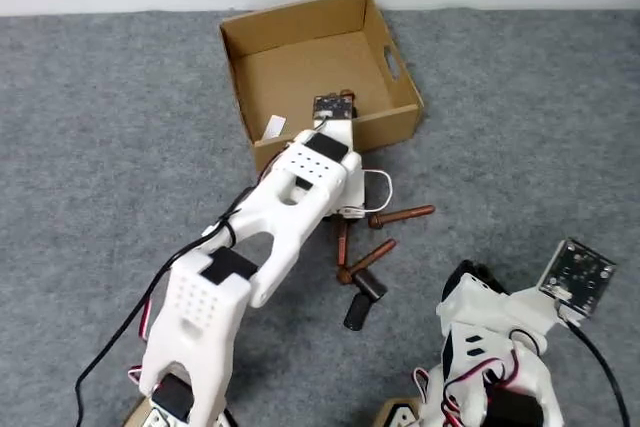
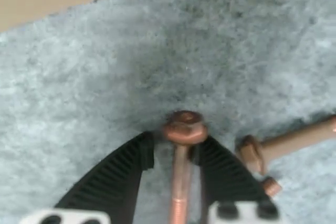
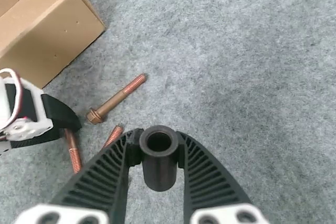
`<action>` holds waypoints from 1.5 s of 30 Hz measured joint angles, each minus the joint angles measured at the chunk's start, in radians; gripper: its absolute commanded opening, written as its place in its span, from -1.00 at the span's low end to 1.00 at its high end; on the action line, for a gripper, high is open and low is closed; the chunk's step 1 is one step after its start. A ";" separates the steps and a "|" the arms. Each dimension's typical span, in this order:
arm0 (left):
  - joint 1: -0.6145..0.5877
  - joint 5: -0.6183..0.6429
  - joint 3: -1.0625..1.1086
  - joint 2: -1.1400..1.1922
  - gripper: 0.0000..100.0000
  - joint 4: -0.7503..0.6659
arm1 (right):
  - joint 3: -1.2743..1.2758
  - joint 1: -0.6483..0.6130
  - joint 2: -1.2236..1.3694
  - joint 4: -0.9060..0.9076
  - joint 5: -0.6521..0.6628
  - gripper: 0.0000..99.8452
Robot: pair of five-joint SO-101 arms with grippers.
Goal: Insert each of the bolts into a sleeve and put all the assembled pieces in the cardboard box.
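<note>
The left gripper [image 2: 178, 140] hangs low over the grey felt counter [image 1: 100, 147], just in front of the cardboard box [image 1: 395, 125]. Its jaws are drawn in narrow on either side of a copper bolt [image 2: 184, 127]. The bolt's flanged head sits right at the jaw tips and its shank runs back between them. A thin strip of felt shows along one side of the shank, so the jaws are not quite pinched onto it. From above, that bolt lies pointing away from the box, under the arm's white wrist. A second bolt [image 1: 400, 215] lies just beside it, head toward the left gripper and thread pointing away. A third bolt [image 1: 370, 257] lies at a slant a little nearer the arm bases. Two loose black sleeves are close by: one sleeve [image 1: 372, 287] just beside the third bolt and another sleeve [image 1: 355, 314] next to it. The right gripper [image 3: 157, 142] is well apart from the box, jaws clamped on a black sleeve [image 3: 159, 171] (its open bore faces the wrist camera, nicely round). A small white slip [image 1: 275, 127] lies on the box floor.
</note>
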 measured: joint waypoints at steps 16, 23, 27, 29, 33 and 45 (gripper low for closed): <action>0.087 0.106 -0.338 0.071 -0.99 0.410 | 0.000 0.000 0.000 0.000 0.000 -0.98; 0.130 0.106 -0.342 -0.103 -0.99 0.417 | 0.000 0.000 0.000 0.000 0.000 -0.98; 0.160 0.094 -0.264 -0.279 -0.99 0.417 | 0.000 -0.003 0.000 0.000 0.000 -0.98; 0.158 0.091 -0.190 -0.365 -0.99 0.417 | 0.000 -0.023 0.000 0.000 0.000 -0.98; 0.155 0.074 -0.005 -0.534 -0.99 0.407 | 0.000 -0.037 0.000 0.000 0.000 -0.98; 0.157 -0.137 0.815 -1.197 -0.99 -0.101 | 0.000 -0.219 0.000 0.000 0.008 -0.98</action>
